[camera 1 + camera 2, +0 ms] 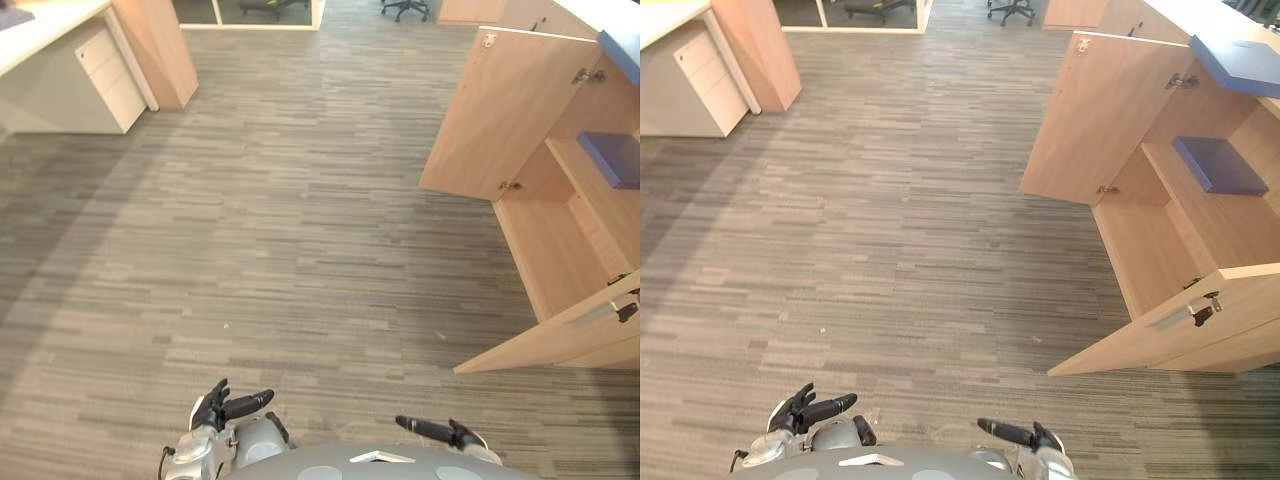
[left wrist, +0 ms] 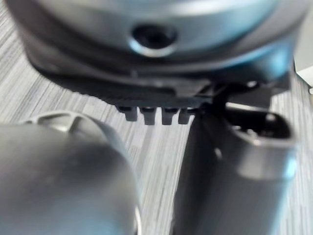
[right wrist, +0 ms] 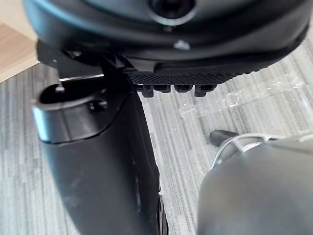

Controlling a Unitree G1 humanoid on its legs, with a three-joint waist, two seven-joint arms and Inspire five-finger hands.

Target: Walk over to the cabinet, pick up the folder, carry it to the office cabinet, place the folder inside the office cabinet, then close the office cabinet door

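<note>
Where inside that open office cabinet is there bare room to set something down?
The bottom compartment is bare, between the far door and the near door. The shelf above is free at its nearer end; the blue folder takes its far end.

Blue folder (image 1: 1218, 165) flat on cabinet shelf (image 1: 1215, 228)

My dark left hand (image 2: 146, 68) hangs open above the grey striped carpet floor (image 2: 161, 152). Its fingers (image 2: 149, 115) point straight away from me in a short, even row, uncurled. The thick dark thumb (image 2: 234, 171) stands out beside them, apart from them, and carpet shows in the gap between.
</note>
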